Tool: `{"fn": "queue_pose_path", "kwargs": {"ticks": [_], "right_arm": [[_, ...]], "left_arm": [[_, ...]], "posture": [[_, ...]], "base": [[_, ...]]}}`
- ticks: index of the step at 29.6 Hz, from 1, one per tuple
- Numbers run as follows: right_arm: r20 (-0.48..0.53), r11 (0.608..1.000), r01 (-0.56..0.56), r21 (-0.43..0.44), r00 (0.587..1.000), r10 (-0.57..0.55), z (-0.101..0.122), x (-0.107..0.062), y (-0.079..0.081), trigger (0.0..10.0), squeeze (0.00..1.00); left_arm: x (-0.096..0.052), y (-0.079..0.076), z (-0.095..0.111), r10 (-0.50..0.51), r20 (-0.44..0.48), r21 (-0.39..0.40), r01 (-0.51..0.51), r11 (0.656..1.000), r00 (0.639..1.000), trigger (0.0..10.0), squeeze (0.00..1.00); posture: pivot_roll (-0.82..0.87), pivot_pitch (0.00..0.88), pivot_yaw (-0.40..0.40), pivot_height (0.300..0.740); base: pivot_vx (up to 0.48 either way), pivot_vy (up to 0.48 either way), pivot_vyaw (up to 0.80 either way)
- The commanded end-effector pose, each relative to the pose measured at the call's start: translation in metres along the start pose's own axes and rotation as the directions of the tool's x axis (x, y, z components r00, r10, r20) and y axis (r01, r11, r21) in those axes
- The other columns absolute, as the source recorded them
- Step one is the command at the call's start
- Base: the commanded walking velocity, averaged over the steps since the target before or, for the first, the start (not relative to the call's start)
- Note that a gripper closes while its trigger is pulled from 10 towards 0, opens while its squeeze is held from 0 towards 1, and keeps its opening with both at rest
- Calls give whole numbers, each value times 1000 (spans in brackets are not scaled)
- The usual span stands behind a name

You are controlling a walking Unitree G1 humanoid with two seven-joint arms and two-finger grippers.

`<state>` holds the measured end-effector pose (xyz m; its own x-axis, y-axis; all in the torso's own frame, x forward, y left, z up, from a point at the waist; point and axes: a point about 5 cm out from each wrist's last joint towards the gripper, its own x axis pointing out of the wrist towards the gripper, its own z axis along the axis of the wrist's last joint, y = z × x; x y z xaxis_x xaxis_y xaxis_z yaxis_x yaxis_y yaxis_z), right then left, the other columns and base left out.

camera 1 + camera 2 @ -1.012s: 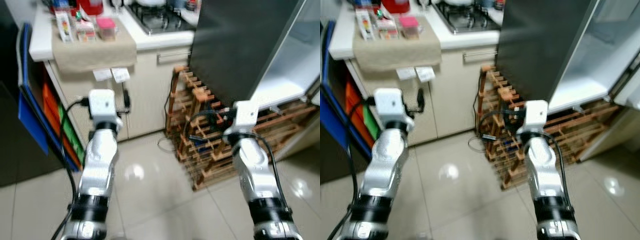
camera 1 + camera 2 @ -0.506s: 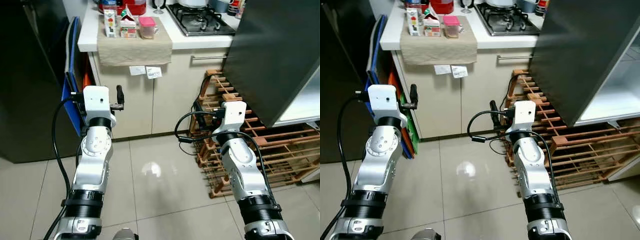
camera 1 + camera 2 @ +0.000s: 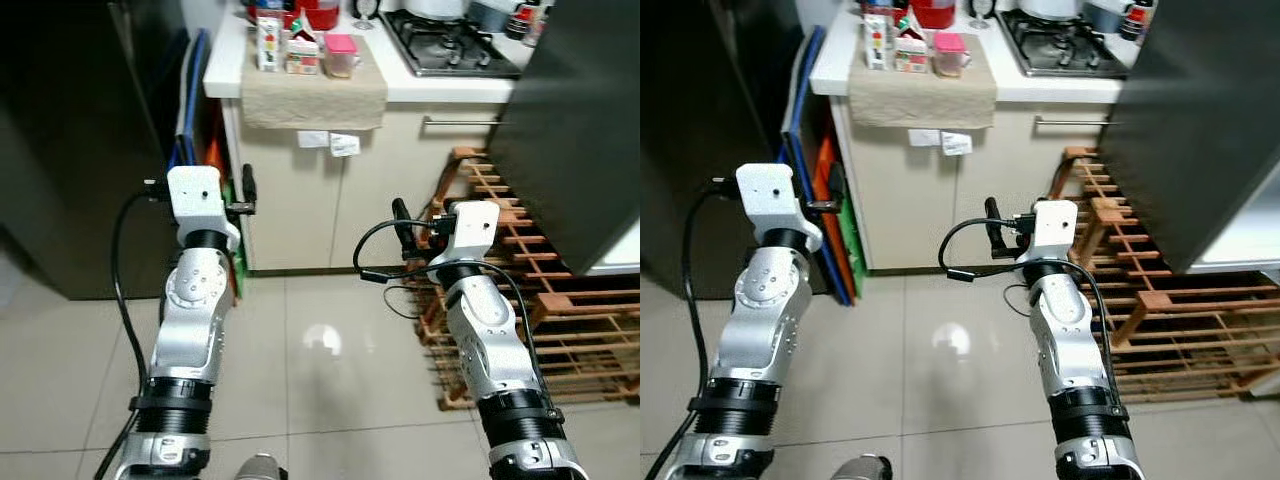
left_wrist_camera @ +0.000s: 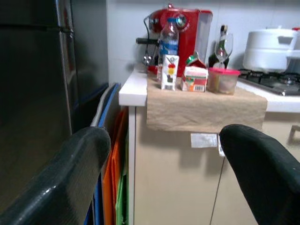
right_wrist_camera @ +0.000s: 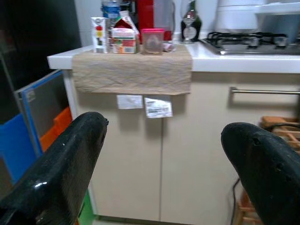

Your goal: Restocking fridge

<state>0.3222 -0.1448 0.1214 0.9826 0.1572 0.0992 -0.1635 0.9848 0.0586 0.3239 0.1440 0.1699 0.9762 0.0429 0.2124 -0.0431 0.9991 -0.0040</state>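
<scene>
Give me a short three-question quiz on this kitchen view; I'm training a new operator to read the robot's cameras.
1. True or false: the left gripper holds a carton.
2. What colour is the lid of the small container on the beige cloth? A) pink B) green C) black
3. What stands on the floor to the right of the right gripper?

Key
1. False; both grippers are open and hold nothing.
2. A.
3. A wooden rack, beside the counter cabinet.

A glossy pale tiled floor [image 3: 320,330] is being lit from overhead. A cream cabinet [image 3: 300,200] is being topped by a white table [image 3: 450,88], with a wooden rack [image 3: 520,290] standing beside it.
</scene>
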Motion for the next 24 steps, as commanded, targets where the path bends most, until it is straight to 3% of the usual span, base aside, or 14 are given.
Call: {"fn": "queue_pose_path", "kwargs": {"ticks": [1,10,11,12,13,17,21,24], "right_arm": [[24,999,36,-2,999,-36,6,2,-3,10000,0],[74,997,72,30,995,-74,17,7,-6,10000,0],[70,993,120,23,990,-121,17,8,-12,10000,776],[70,993,120,23,990,-121,17,8,-12,10000,776],[77,990,140,13,987,-140,18,7,-15,10000,1000],[90,990,139,-4,986,-139,21,6,-14,10000,1000],[104,982,140,-127,986,-128,24,7,-13,10000,1000],[60,970,141,-199,989,-131,19,9,-14,10000,1000]], "left_arm": [[2,-1,5,-7,17,-18,7,1000,1000,10000,0],[13,-2,14,-8,45,-1,8,1000,999,10000,0],[13,-5,13,-17,44,-12,18,1000,999,10000,0],[13,-5,13,-17,44,-12,18,1000,999,10000,0],[14,-8,14,-32,49,-24,33,999,998,10000,0],[15,-11,15,-35,50,-39,37,999,998,10000,0],[16,-15,14,-45,43,-63,47,997,998,10000,0],[14,-18,8,-52,19,-90,54,994,998,10000,0]], "posture": [[-64,0,29,740],[-58,0,15,740],[-60,0,7,740],[-60,0,7,740],[-71,0,4,740],[-78,0,5,740],[-89,0,8,740],[-96,0,3,740]], "base": [[480,0,0],[480,0,0],[480,0,0],[480,0,0],[480,0,0],[480,0,0],[480,0,0],[480,0,0]]}}
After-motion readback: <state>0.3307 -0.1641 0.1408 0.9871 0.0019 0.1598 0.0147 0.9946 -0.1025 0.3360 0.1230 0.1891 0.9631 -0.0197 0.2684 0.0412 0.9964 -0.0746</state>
